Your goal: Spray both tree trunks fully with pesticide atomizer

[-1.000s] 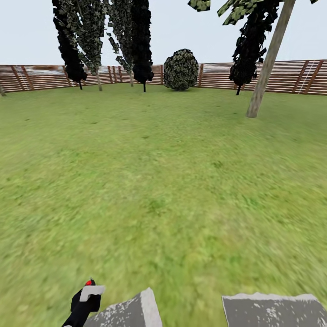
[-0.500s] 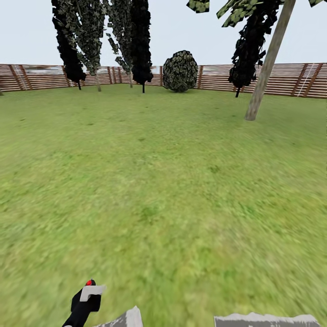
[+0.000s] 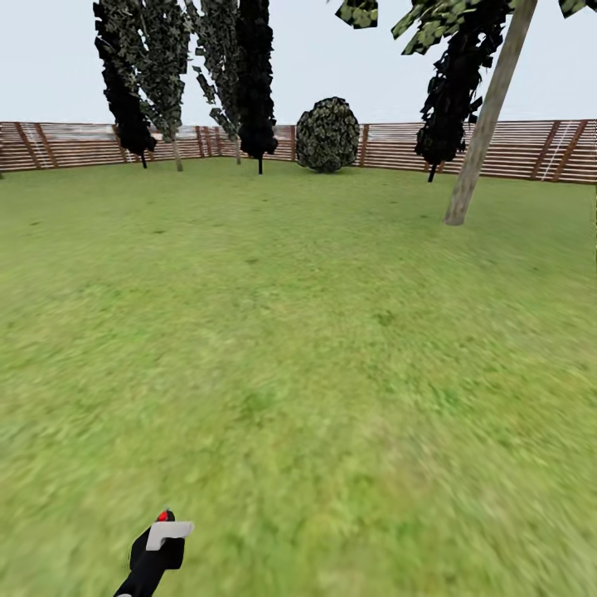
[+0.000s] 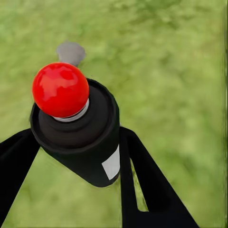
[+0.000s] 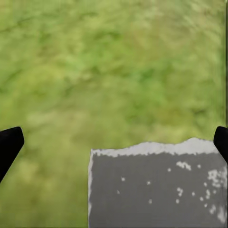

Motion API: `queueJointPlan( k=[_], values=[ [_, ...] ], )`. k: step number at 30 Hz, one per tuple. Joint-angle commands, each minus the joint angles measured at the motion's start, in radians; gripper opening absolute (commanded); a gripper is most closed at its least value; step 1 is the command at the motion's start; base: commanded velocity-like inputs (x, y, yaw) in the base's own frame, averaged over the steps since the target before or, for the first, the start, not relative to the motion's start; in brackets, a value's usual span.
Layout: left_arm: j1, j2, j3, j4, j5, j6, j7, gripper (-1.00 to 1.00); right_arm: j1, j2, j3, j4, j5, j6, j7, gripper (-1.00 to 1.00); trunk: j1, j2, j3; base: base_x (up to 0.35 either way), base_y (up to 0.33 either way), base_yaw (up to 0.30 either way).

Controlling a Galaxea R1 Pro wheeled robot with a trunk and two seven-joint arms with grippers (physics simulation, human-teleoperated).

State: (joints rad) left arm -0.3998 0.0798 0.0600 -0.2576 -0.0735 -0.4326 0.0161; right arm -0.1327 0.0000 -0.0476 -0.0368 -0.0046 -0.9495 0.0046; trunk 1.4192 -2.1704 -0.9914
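Holding the pesticide atomizer (image 4: 76,128) in the left gripper (image 3: 157,543) at the lower left of the head view, red tip (image 3: 163,516) poking just above a light-grey finger (image 3: 168,533). In the left wrist view, black fingers (image 4: 142,185) pressed against both sides of the black body, jaws narrowed onto it, red ball on top, lawn (image 3: 298,348) beneath. Further left to right along the far edge: brown slat fence (image 3: 66,143), slim dark cypress-like trees (image 3: 253,83), round bush (image 3: 328,135), another dark slim tree (image 3: 452,91), then a pale leaning tree trunk (image 3: 485,116) standing on the grass at upper right, well apart from the sprayer. Right gripper (image 5: 114,142) spread wide over grass, black fingertips (image 5: 9,145) at opposite edges, nothing between them, a speckled grey panel (image 5: 156,185) below.
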Motion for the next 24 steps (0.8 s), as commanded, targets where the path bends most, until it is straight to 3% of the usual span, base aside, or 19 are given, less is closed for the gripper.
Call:
queueJointPlan(
  k=[1, 24],
  values=[
    [0.0, 0.0, 0.0, 0.0, 0.0, 0.0, 0.0, -1.0, 0.0, 0.0, 0.0, 0.0, 0.0, 0.0, 0.0, 1.0, 0.0, 0.0, 0.0, 0.232, -0.197, 0.0],
    [0.001, 0.0, 0.0, 0.0, 0.0, 0.0, -0.001, -1.0, 0.0, 0.0, 0.0, 0.0, 0.0, 0.0, 0.0, 1.0, 0.0, 0.0, 0.0, 0.232, -0.197, 0.0]
  ],
)
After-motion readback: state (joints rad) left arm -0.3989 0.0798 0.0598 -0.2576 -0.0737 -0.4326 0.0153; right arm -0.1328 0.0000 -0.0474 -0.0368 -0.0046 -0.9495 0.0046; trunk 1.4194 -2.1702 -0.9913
